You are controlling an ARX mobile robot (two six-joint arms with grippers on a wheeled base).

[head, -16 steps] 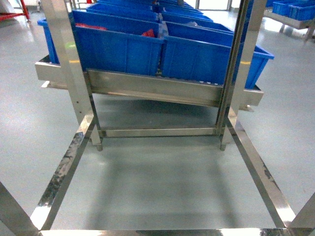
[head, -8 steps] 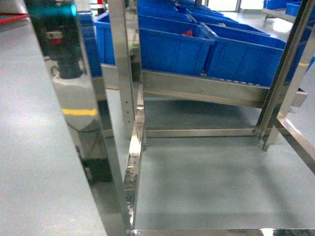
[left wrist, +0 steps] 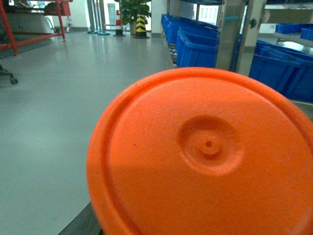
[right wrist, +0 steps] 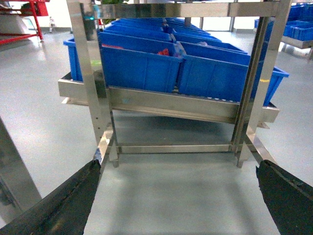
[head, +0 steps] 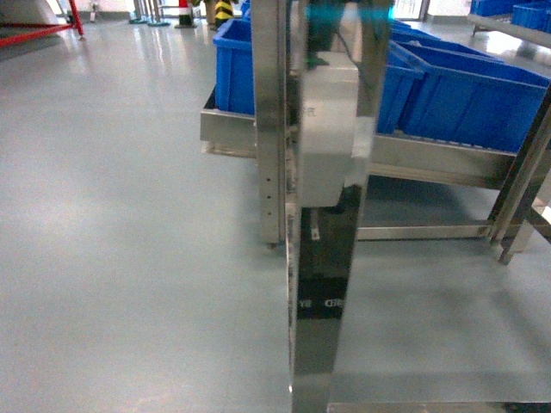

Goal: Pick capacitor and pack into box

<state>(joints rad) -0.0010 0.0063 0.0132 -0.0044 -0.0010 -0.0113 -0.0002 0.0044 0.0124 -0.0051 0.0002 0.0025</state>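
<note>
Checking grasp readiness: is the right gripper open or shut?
Open. In the right wrist view the right gripper's two dark fingers sit far apart at the frame's bottom corners, nothing between them.

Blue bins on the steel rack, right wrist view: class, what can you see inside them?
The blue bins sit on the steel rack. Something red pokes above one rim; the walls hide everything else inside.

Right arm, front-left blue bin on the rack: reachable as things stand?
Probably not yet. The right tool is open and faces the blue bin through the gap between the steel uprights. Nothing crosses that gap, but the bin looks well beyond it.
</note>
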